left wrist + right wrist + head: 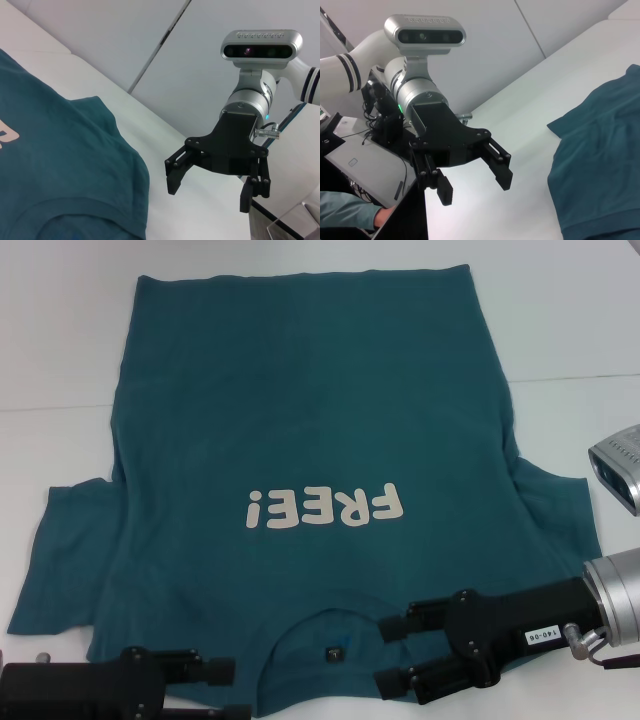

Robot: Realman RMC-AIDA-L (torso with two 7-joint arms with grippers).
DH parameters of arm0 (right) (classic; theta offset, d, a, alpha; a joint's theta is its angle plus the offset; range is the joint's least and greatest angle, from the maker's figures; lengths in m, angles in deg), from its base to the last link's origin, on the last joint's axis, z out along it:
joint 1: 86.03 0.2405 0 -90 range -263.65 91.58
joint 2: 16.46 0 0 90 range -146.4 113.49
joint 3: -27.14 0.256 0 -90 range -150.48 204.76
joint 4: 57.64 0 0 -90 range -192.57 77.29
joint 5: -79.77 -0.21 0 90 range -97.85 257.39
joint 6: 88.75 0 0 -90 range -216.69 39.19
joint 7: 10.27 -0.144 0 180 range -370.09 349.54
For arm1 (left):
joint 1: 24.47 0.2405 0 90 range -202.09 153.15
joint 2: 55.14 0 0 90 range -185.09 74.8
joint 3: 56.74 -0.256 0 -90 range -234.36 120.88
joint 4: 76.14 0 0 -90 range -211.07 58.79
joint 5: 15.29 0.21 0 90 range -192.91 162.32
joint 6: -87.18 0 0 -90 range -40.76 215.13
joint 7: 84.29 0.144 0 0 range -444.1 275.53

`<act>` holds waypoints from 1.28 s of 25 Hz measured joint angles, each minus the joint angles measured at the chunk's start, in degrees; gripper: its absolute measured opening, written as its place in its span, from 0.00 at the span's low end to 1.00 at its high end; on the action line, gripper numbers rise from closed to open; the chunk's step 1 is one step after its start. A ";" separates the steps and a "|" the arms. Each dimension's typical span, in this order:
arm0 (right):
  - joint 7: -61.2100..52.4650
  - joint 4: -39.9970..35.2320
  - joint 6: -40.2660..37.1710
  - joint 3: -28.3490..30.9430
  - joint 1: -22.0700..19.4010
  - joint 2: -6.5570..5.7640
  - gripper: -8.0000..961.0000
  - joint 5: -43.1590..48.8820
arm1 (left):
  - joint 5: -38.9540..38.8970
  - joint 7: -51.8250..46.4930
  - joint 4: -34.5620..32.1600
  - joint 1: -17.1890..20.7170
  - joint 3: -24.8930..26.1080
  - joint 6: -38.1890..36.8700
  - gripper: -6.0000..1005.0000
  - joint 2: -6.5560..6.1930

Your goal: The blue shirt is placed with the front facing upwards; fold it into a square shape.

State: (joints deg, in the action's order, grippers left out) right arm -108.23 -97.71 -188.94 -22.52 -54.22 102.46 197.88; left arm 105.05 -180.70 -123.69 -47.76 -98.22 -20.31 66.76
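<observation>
Large dark teal-blue short-sleeved T-shirt spread flat on white table, front up, cream "FREE!" print seen inverted from head view. Ribbed round collar at near edge, hem at far side, both sleeves laid outward. Right gripper positioned above collar area near right shoulder, jaws spread, nothing held. Left gripper positioned at near edge beside left shoulder, jaws spread, nothing gripped. 2 wrist cameras noted.
</observation>
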 joint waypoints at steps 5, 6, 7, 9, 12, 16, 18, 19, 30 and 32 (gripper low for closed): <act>0.08 0.00 0.01 0.00 0.00 0.00 0.95 -0.08 | 0.06 0.00 0.00 0.00 -0.13 0.00 0.75 0.00; 0.08 0.00 0.01 0.00 0.00 0.00 0.95 -0.08 | 0.06 0.00 0.01 0.00 -0.15 0.01 0.75 0.00; 0.08 0.00 0.04 0.00 0.00 0.00 0.95 -0.08 | 0.06 0.00 0.03 0.00 -0.15 0.00 0.75 0.00; 0.06 -0.01 0.05 0.00 0.00 0.00 0.95 -0.04 | 0.06 -0.03 0.07 0.02 -0.05 0.01 0.75 0.00; 0.02 -0.01 0.07 0.00 0.00 -0.01 0.95 0.01 | 0.06 -0.08 0.09 0.09 0.01 -0.04 0.75 0.00; -0.28 0.00 0.21 0.14 0.00 0.00 0.95 -0.10 | -0.02 -2.46 -0.40 0.00 0.14 -0.11 0.75 -0.16; -1.56 -0.01 0.72 1.14 0.14 0.00 0.95 -0.31 | -0.20 -8.13 -0.92 -0.77 1.14 0.79 0.75 -0.81; -3.13 -0.02 1.50 2.04 0.32 -0.01 0.95 -0.33 | -0.23 -11.40 -1.00 -1.26 1.98 1.22 0.75 -1.20; -24.37 -0.41 8.43 7.04 5.75 -1.43 0.95 -0.97 | -0.98 -41.00 3.11 -5.82 18.64 9.10 0.75 -6.07; -25.57 -0.32 8.95 7.22 6.30 -1.51 0.95 -1.03 | -0.86 -43.27 3.97 -5.55 19.23 12.55 0.75 -6.21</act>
State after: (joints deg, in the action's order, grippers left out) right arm -133.80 -98.03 -179.99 -15.30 -47.91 100.95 196.85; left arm 104.20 -223.98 -119.72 -53.31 -78.99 -7.76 60.55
